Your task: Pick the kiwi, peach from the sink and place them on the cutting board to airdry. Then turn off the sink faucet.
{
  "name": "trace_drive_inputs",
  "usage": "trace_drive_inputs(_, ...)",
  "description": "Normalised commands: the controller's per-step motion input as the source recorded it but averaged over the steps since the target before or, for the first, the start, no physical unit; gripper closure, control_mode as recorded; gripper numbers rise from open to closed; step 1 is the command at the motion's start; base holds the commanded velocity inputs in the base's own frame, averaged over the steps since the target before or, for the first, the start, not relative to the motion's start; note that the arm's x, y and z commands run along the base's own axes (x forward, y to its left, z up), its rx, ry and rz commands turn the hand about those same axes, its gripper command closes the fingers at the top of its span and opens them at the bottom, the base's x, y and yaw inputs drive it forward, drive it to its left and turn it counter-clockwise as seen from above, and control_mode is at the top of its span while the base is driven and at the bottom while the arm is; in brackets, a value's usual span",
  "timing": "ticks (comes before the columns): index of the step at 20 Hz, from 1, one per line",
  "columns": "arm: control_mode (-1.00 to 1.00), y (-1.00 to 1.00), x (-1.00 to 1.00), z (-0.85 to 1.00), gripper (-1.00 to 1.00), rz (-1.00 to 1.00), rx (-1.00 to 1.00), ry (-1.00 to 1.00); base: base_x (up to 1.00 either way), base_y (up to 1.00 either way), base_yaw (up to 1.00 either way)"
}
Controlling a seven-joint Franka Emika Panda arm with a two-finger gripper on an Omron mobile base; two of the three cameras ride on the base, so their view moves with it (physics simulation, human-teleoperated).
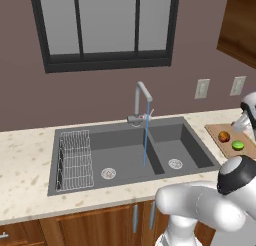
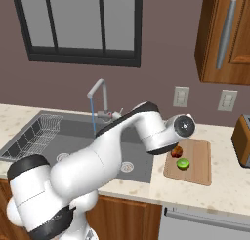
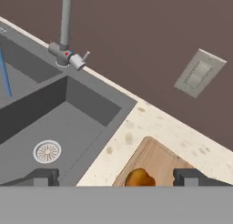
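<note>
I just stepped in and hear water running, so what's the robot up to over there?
The arm is over the cutting board right of the sink. Both the peach and the kiwi already lie on the board, side by side. The gripper is open with nothing in it; in the hand view the peach sits just below, between the fingertips. A blue stream falls from the sink faucet into the basin, so the water is not yet turned off.

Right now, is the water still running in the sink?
On. A thin blue stream falls from the sink faucet into the sink.
</note>
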Motion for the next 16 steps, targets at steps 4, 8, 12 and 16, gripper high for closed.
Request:
trace_drive_inputs(4, -1.0, 0.29, -0.32, 0.07, -1.0, 0.14, 0.0, 0.0, 0.0, 0.0, 0.0)
trace_drive_inputs(8, -1.0, 0.42, -0.45, 0.0, -1.0, 0.04, 0.0, -0.09, 0.0, 0.0, 0.0)
trace_drive_inputs(12, -1.0, 0.48, -0.28, 0.11, -1.0, 0.06, 0.04, -0.09, 0.0, 0.0, 0.0)
trace_drive_inputs(16, -1.0, 0.54, -0.21, 0.09, -1.0, 0.09, 0.05, -0.05, 0.0, 0.0, 0.0)
